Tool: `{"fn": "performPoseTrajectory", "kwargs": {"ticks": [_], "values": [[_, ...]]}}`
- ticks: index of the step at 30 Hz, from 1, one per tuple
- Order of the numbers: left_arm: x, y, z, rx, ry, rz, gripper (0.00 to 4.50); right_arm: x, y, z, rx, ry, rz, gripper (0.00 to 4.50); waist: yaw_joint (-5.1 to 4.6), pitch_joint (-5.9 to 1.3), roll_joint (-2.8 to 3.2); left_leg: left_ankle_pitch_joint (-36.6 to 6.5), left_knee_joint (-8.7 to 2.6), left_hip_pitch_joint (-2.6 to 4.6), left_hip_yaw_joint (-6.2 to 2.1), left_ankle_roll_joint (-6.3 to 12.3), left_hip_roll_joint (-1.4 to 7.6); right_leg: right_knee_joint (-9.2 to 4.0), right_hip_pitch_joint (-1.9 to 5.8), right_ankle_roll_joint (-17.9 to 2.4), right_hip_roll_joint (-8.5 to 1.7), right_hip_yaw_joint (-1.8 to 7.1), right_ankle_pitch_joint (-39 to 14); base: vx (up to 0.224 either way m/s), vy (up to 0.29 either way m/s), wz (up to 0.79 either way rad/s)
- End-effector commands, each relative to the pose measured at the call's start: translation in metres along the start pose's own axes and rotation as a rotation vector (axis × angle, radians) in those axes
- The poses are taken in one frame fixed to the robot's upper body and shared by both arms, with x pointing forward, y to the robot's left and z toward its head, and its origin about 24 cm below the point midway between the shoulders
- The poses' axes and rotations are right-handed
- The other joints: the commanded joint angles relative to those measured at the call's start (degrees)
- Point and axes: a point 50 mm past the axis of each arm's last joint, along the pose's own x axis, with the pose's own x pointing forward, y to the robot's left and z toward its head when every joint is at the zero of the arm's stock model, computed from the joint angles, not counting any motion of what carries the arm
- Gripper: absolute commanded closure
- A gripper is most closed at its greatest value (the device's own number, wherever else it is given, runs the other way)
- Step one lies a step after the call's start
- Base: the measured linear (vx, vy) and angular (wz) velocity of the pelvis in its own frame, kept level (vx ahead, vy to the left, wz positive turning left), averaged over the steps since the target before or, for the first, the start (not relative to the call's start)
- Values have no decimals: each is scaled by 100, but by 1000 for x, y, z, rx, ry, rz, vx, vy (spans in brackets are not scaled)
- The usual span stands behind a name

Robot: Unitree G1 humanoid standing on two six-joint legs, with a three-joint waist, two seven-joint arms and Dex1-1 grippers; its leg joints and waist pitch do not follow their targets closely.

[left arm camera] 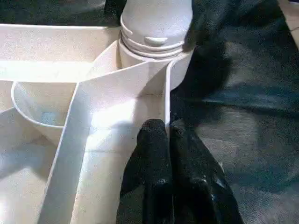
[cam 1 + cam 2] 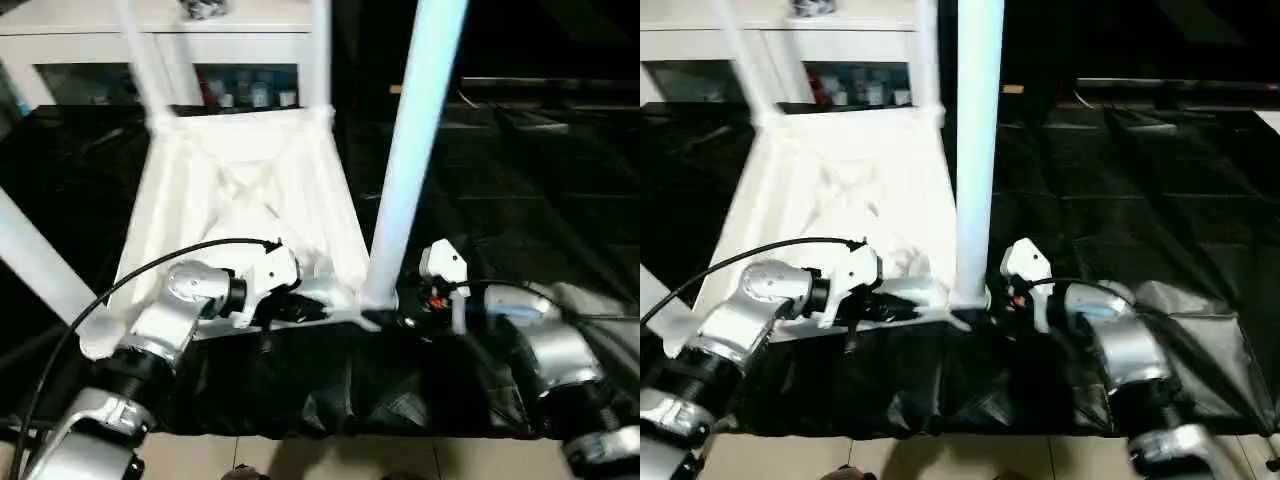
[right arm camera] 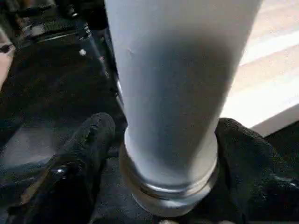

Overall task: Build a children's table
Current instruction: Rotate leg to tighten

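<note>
The white tabletop (image 2: 250, 190) lies underside up on the black cloth, its ribs showing. Two legs stand in the far corner sockets (image 2: 145, 60) (image 2: 320, 50), and a third leg (image 2: 35, 260) slants off the near left corner. A fourth leg (image 2: 415, 140) stands upright in the near right socket (image 1: 154, 51). My right gripper (image 3: 166, 135) is shut on that leg, a finger (image 3: 88, 140) on each side just above its flared end. My left gripper (image 1: 167, 133) is shut on the tabletop's thin near rim, close beside that socket.
A white cabinet with glass doors (image 2: 100, 45) stands behind the tabletop. Black cloth (image 2: 520, 180) covers the work surface out to the right and back. Its front edge drops to a tiled floor (image 2: 330, 455). A black cable (image 2: 120, 280) arcs over my left forearm.
</note>
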Motion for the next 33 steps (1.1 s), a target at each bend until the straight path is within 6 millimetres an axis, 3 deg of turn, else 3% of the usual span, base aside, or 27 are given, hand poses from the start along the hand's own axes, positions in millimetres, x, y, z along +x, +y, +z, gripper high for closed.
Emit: {"fn": "performPoseTrajectory", "kwargs": {"ticks": [1, 11, 17, 18, 19, 20, 21, 24, 27, 29, 30, 31, 33], "values": [[0, 8, 10, 32, -5, 24, 450, 16, 10, 10, -43, -33, 137, 135, -12, -314, -60, -1169, -387, 48, 79, 402, 48, -370, 287, -1563, -110, 71, -614, 0, 0, 0], [1, 9, 12, 37, -13, 11, 450, 20, 12, 11, -39, -41, 151, 184, -6, -337, -47, -1076, -372, 46, 78, 415, 41, -352, 298, -1596, -108, 64, -478, 0, 0, 0], [7, 13, 13, 8, -35, 118, 450, 28, 13, 5, 10, -77, 3, 187, -28, -335, -57, -1139, -383, 38, 73, 343, 31, -370, 304, -1549, -113, 68, -575, 0, 0, 0], [12, 14, 15, 1, -51, 147, 450, 32, 12, 2, 22, -84, -64, 187, -40, -321, -52, -1207, -396, 47, 72, 283, 29, -392, 285, -1499, -117, 74, -744, 0, 0, 0], [19, 13, 17, -13, -71, 167, 450, 39, 11, -2, 50, -85, -155, 187, -45, -316, -1, -1248, -411, 48, 58, 225, 30, -397, 286, -1469, -124, 72, -855, 0, 0, 0], [24, 12, 18, -20, -81, 171, 450, 42, 11, -4, 64, -84, -201, 188, -71, -303, -25, -1389, -425, 58, 66, 142, 26, -436, 264, -1386, -113, 76, -1100, 0, 0, 0], [37, 8, 23, -33, -106, 183, 450, 52, 11, -8, 104, -93, -316, 188, -99, -294, -5, -1488, -452, 38, 43, 50, 18, -442, 283, -1287, -119, 75, -1327, 0, 0, 0], [53, 5, 30, -40, -133, 199, 450, 66, 11, -8, 157, -107, -446, 188, -168, -290, -6, -1690, -470, 47, 28, -45, 2, -487, 261, -1131, -115, 77, -1660, 0, 0, 0], [66, 1, 37, -24, -139, 203, 450, 81, 8, -2, 166, -109, -559, 188, -211, -289, -12, -1743, -467, 48, 36, -6, -2, -526, 220, -1040, -106, 88, -1721, 0, 0, 0], [71, -1, 39, -10, -135, 203, 450, 90, 11, 3, 172, -124, -560, 188, -222, -294, -6, -1680, -488, 22, 21, -26, -12, -529, 247, -956, -106, 77, -1827, 0, 0, 0], [73, -1, 39, -2, -132, 206, 450, 93, 12, 6, 162, -134, -553, 188, -211, -304, 47, -1681, -484, 37, 18, -33, -15, -527, 245, -948, -108, 78, -1815, 0, 0, 0], [74, -1, 40, 1, -131, 208, 450, 95, 13, 9, 153, -148, -558, 188, -224, -309, 19, -1645, -476, 40, 27, -11, -7, -533, 240, -964, -97, 84, -1649, 0, 0, 0], [74, -1, 40, 1, -137, 208, 450, 94, 13, 11, 151, -165, -568, 132, -209, -325, 37, -1486, -468, 25, 30, 37, -7, -491, 265, -1058, -89, 82, -1255, 0, 0, 0]]}}
